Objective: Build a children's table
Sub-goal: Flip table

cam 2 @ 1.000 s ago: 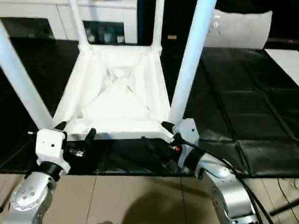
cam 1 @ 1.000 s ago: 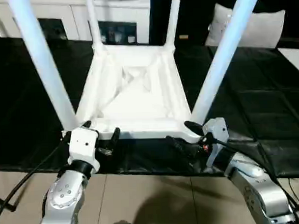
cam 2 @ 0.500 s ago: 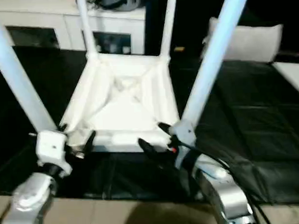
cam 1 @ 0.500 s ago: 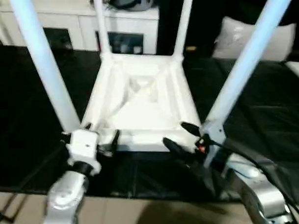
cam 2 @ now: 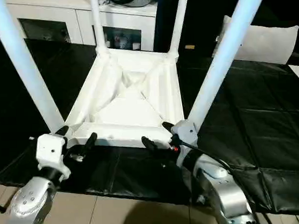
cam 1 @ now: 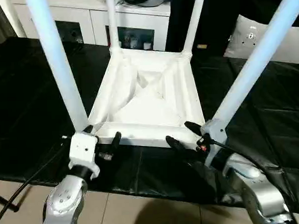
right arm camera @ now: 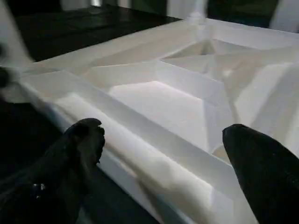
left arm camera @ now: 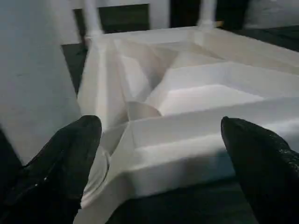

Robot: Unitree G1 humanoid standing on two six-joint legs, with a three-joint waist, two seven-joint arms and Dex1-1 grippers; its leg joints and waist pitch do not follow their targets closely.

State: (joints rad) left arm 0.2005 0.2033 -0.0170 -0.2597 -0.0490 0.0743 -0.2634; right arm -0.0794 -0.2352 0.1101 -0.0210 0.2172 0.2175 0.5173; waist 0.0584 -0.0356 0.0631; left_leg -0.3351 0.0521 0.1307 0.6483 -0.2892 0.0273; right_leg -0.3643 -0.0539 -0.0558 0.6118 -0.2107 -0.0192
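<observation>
Black quilted mat (cam 1: pixel 268 137) covers the work surface, with a white cabinet (cam 1: pixel 131 24) and a grey pillow (cam 1: pixel 252 39) behind and tan floor (cam 1: pixel 143 215) at the near edge. The children's table (cam 1: pixel 149 99) lies upside down on the mat, ribbed underside up, all four legs standing in the corner sockets: near-left leg (cam 1: pixel 59 66), near-right leg (cam 1: pixel 256 64), and far legs (cam 1: pixel 112 22) and (cam 1: pixel 194 19).

Left gripper (cam 1: pixel 102 139) sits at the near-left corner, jaws spread, one finger beside the socket and the other against the near rim; it grips nothing. Right gripper (cam 1: pixel 183 135) is at the near-right corner, jaws spread too, straddling the rim by the leg base without pinching.

Assembly looks basically done; likely left is seating the legs or flipping the table.

Risks:
- Can't tell how deep the near legs sit; a loose one may drop out or tilt when the table is lifted or turned.
- The table's near edge is close to the mat's front edge; a pull toward the robot could drag it off.
- The near legs rise just beside the forearms, so an arm swing could knock one.
- Closing on the smooth, sloped rim could slip.
</observation>
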